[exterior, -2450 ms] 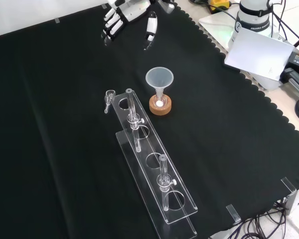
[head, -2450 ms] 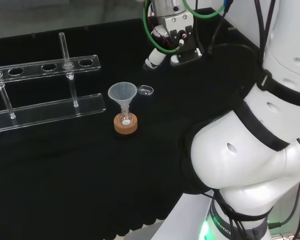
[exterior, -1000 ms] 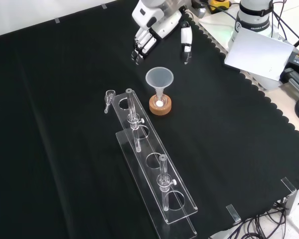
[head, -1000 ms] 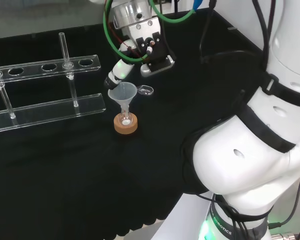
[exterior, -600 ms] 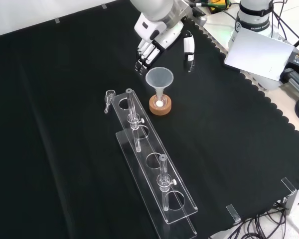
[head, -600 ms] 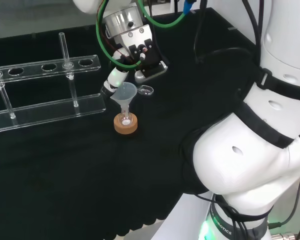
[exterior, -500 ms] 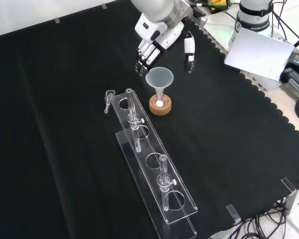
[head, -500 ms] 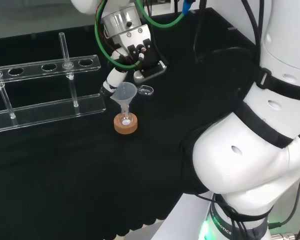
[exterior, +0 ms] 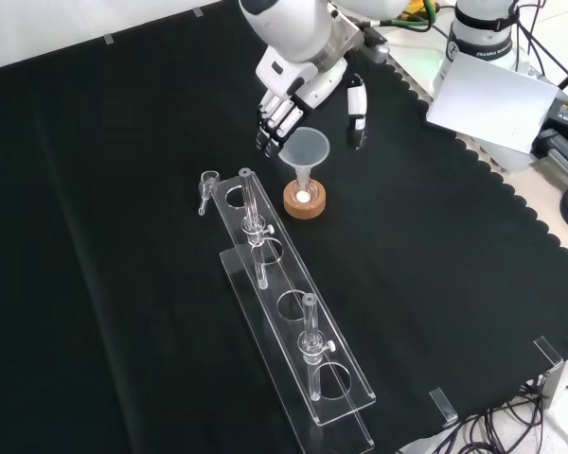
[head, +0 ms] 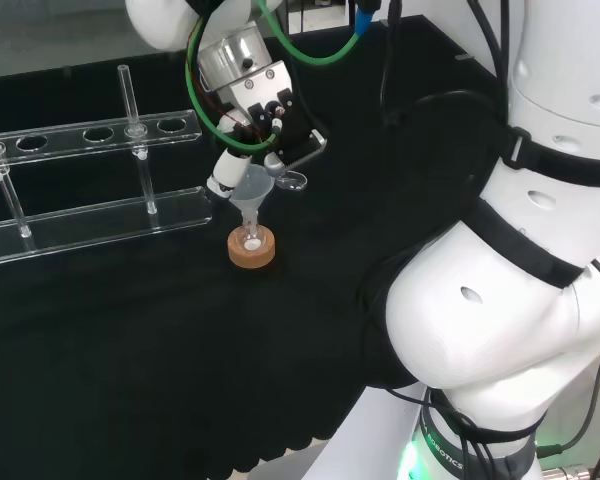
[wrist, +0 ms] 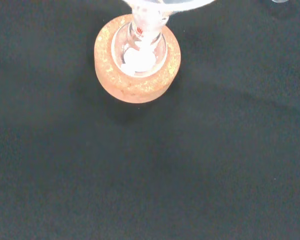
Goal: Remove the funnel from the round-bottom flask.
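On round cork ring (exterior: 305, 200): conical translucent funnel (exterior: 306, 149); hand (exterior: 298, 90) spread, empty.

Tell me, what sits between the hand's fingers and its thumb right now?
In the front view the funnel's wide mouth lies between the hand's fingers and thumb, not yet gripped. It stands in the flask on the cork ring.

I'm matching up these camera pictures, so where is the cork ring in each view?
Head view: the cork ring sits left of centre, just in front of the clear rack.
Front view: it lies above centre, below the hand.
Wrist view: it is close and large.
Shared landmark: the funnel standing above it.
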Motion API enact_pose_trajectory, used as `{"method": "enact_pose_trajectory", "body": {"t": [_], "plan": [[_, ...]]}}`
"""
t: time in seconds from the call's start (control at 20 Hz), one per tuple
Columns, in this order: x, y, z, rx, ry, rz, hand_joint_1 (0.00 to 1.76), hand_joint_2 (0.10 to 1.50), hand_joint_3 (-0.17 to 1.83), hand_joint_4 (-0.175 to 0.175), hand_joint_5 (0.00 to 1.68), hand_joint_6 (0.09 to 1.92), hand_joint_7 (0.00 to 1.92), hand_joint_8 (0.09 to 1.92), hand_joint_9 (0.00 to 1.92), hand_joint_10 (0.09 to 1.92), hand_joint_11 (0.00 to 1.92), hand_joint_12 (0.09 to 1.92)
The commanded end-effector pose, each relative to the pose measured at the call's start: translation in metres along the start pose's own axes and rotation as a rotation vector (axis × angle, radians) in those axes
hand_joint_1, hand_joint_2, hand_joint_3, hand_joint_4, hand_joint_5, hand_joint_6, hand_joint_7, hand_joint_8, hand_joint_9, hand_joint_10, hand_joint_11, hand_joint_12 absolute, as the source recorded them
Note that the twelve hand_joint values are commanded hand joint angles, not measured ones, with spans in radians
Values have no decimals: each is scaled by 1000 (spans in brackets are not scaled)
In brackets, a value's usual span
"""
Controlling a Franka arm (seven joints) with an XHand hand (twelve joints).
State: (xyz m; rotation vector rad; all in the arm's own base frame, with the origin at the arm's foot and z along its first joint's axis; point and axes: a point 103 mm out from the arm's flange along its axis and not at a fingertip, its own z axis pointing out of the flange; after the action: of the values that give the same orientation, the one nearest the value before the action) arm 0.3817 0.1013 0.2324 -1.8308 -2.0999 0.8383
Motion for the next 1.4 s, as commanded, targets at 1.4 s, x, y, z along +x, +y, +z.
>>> {"method": "enact_pose_trajectory", "body": {"t": [1.4], "plan": [[-5, 25, 31, -28, -81, 0, 567, 754, 56, -17, 68, 87, 0, 300, 73, 905, 217, 1476]]}}
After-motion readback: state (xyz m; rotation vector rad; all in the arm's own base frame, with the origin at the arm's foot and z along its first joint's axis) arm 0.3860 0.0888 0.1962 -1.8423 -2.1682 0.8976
